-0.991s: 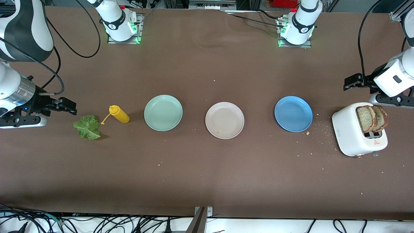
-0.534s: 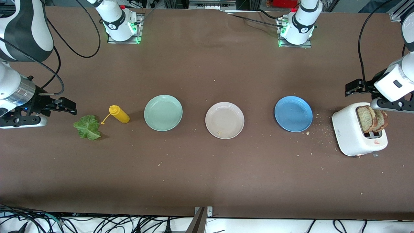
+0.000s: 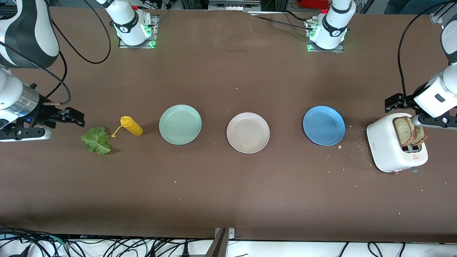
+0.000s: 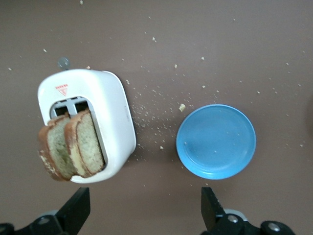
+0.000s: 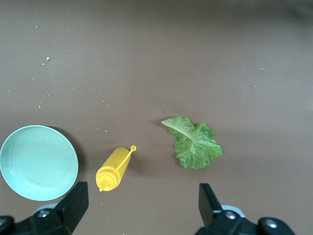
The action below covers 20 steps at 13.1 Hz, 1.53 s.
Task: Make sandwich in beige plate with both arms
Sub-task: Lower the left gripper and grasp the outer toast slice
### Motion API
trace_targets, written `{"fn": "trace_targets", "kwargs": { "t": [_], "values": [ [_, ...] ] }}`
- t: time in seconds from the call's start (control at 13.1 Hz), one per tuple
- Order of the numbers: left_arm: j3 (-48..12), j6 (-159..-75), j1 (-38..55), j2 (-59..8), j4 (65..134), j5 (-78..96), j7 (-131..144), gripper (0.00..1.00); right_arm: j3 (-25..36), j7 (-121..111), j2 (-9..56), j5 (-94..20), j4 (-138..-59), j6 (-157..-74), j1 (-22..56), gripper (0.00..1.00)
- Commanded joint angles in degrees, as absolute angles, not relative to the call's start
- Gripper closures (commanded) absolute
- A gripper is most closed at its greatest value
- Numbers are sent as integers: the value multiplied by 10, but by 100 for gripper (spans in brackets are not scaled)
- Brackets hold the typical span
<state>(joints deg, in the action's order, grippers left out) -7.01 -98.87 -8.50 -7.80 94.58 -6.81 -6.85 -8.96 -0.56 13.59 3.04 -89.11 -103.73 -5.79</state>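
I'm looking down on a brown surface (image 3: 228, 196) scattered with crumbs, cables hanging along its near edge. Nearest the front camera, at the left arm's end, stands a white toaster (image 3: 394, 147) with two slices of brown toast (image 3: 410, 130) sticking up out of its slots. At the right arm's end a ruffled lettuce leaf (image 3: 96, 140) lies flat, and just beside it, toward the middle, a yellow squeeze bottle (image 3: 130, 126) stands upright, nozzle pointing at the leaf.

Between bottle and toaster three plates sit in a row, well apart: the mint-green plate (image 3: 180, 124) next to the bottle, the beige plate (image 3: 248, 132) in the middle with only a crumb or two in it, and the blue plate (image 3: 324, 125) next to the toaster.

My left gripper (image 4: 145, 208) hangs over the surface just beside the toaster, on the side away from the front camera, jaws spread wide and holding nothing; its wrist view shows toaster, toast and blue plate below. My right gripper (image 5: 142, 208) waits over the surface near the lettuce and bottle, jaws likewise wide apart and empty.

Farthest off, the two white bases (image 3: 134, 26) with green lights stand at the surface's edge.
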Motion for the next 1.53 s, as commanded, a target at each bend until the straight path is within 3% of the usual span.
{"fn": "trace_targets", "kwargs": {
  "t": [0.0,0.46,1.07,1.14,1.3,1.45],
  "values": [
    [-69,-1013,-98,-103,936,-91,-76,0,-92,-11,133,38,-893,-1034,-60,0],
    [-69,-1089,-154,-158,942,-113,-76,0,-92,-11,133,38,-893,-1034,-61,0],
    [-69,-1095,-185,-204,947,-112,-69,1,-92,-11,133,38,-893,-1030,-61,0],
    [-69,-1095,-186,-207,948,-112,-68,6,-92,-11,133,38,-893,-1030,-61,0],
    [-69,-1094,-192,-211,954,-112,-67,31,-92,-11,132,38,-893,-1029,-61,0],
    [-69,-1090,-192,-210,957,-112,-59,49,-92,-11,132,38,-892,-1029,-61,0]
  ]
}}
